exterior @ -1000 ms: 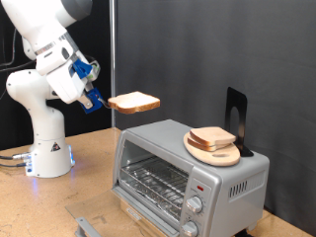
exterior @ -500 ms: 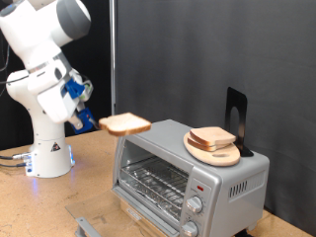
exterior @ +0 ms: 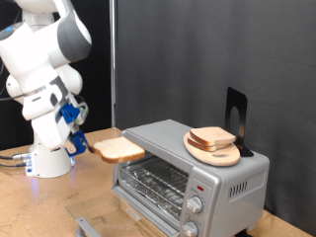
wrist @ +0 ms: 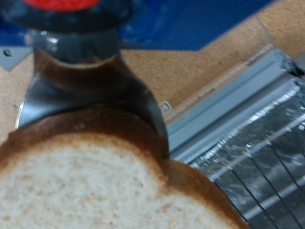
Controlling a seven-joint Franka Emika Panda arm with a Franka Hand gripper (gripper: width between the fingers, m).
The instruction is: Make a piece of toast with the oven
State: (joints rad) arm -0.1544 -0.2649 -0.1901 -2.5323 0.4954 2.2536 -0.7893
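Observation:
My gripper (exterior: 87, 148) is shut on a spatula carrying a slice of pale bread with a brown crust, the piece of toast (exterior: 119, 149), holding it flat in the air just off the exterior view's left side of the oven (exterior: 188, 168). The toast hangs about level with the oven's upper front edge. The oven is silver-grey, its door is down and the wire rack (exterior: 156, 185) shows inside. In the wrist view the toast (wrist: 95, 186) fills the foreground on a metal spatula, with the oven's open door (wrist: 243, 114) beyond it.
A round wooden plate (exterior: 213, 151) with more bread slices (exterior: 211, 138) sits on the oven's top, next to a black stand (exterior: 235, 118). Knobs (exterior: 197, 207) run down the oven's front. The robot base (exterior: 49, 153) stands on the wooden table (exterior: 39, 207).
The arm has come down and toward the exterior view's left, carrying the toast from above the oven's top to a spot beside its upper front edge.

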